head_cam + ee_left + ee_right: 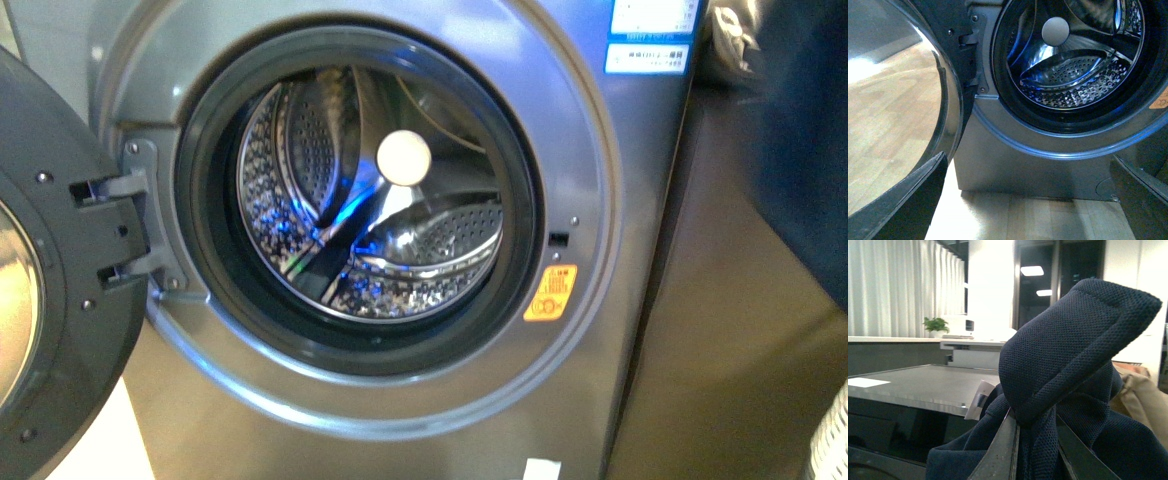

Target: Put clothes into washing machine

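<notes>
The silver-grey washing machine (400,400) fills the front view, its dark round door (50,290) swung open to the left and its steel drum (370,190) holding nothing I can see. Navy-blue clothes (800,140) hang at the upper right of that view. In the right wrist view my right gripper (1035,440) is shut on a bunched, hemmed fold of the clothes (1073,335). My left gripper (1030,200) is open, its dark fingers (903,200) apart low before the machine's base (1033,170), below the drum (1073,75).
A plain grey-brown flat-fronted unit (740,330) stands right of the machine, with a white woven basket edge (832,440) at the bottom right corner. Beige cloth (1143,395) lies behind the clothes. Pale wooden floor (1038,220) lies under the machine.
</notes>
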`<state>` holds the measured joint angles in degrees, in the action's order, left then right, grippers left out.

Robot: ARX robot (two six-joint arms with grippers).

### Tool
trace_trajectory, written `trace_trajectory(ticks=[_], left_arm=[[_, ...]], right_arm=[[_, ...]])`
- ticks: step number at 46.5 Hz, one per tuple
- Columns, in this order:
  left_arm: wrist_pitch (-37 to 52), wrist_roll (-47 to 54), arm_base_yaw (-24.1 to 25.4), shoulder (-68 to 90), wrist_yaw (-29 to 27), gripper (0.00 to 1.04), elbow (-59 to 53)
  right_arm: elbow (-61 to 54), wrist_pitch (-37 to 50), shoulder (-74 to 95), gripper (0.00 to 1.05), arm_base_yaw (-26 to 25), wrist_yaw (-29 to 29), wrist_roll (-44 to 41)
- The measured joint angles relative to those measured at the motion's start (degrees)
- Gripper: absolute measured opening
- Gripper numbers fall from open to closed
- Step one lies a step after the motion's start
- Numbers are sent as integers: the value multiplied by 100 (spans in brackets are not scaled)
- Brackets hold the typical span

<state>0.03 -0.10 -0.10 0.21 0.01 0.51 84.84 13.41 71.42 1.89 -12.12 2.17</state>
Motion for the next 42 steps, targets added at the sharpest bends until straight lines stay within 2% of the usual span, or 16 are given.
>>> trace_trajectory(ticks=[12,22,31,42], left_arm=[[0,2,0,0,0,98,0],[0,0,0,0,0,98,0],[0,0,0,0,0,98,0],[0,0,0,0,0,98,0]], right_arm=[[1943,-1537,992,10,1556,391,-448],[2846,-2175,1718,9,2225,382,-492],[3287,-2286,2031,9,2347,125,-498],[3359,-2234,1980,9,2208,0,-479]])
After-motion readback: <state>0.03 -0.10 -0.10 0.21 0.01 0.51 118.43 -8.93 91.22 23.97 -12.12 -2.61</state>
